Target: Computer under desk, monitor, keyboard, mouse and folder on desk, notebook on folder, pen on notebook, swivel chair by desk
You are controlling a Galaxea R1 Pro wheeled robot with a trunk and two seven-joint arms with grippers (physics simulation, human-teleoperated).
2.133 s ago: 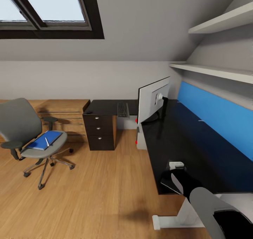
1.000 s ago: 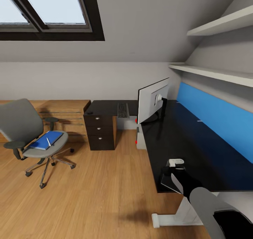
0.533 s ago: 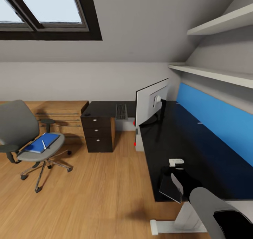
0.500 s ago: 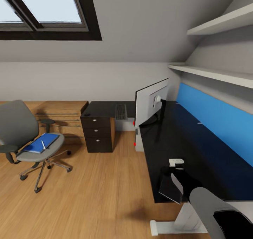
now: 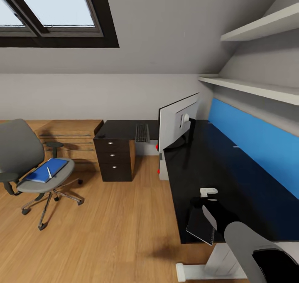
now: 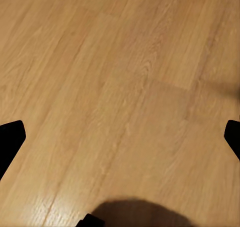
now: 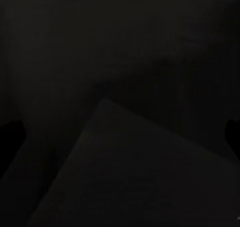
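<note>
at the lower right of the head view, the right arm [image 5: 249, 241] is being held forward over the near end of the desk [image 5: 232, 171], with a thin dark flat object, probably the notebook [image 5: 201, 227], lying on the desk below its open gripper and overhanging the desk's front edge; the right gripper [image 5: 209, 214] is not closed on it, though the right wrist view is almost wholly dark. on the left wrist view the left gripper's fingertips [image 6: 10, 142] are being shown far apart at the frame's edges above bare wood floor [image 6: 120, 87], so it is being held wide and empty. the folder [image 5: 41, 171] is lying on the swivel chair [image 5: 29, 162] at the left of the frame, with the pen [image 5: 49, 172] resting on it. the monitor [image 5: 176, 123] is standing on the desk at centre, and the keyboard [image 5: 142, 132] is lying on the lower surface beside the drawer unit [image 5: 113, 158]. for the step to be done well, the base is probably best being brought close to the chair first, so that the folder is being reached level and the pen is not being tipped off.
</note>
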